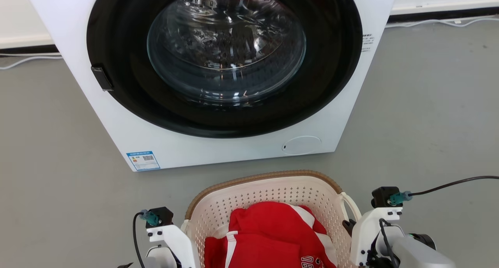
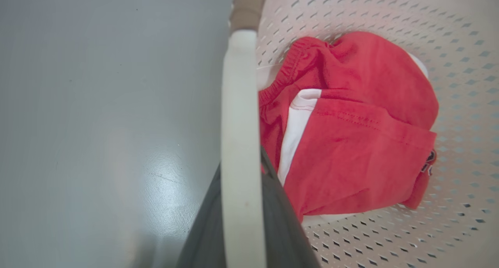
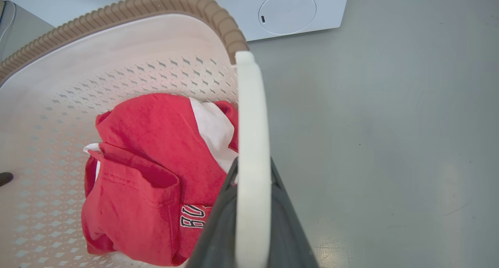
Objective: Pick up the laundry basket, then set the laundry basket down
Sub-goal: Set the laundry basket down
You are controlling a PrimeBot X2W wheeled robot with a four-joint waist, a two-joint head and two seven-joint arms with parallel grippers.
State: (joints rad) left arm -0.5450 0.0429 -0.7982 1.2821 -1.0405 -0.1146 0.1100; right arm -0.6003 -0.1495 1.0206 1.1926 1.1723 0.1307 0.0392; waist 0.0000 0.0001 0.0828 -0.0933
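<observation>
A: Status on the laundry basket?

B: Both hands are on it. The left hand has its dark fingers clamped either side of the white left handle. Right hand is the same on the right handle.

A: Where's the basket?

B: Btwn the two hands, over the grey floor, just in front of the washing machine. It's near the machine, not touching. Red-and-white jersey inside.

A: Off the floor yet?

B: Can't tell, the base is hidden in every view. Rim looks level.

A: So progress?

B: My read: grasp is done. How far along the lift is, can't tell. Set-down is def. left to do.

A: Anything to watch?

B: Prob. keeping both sides even, so the basket doesn't tip.
</observation>
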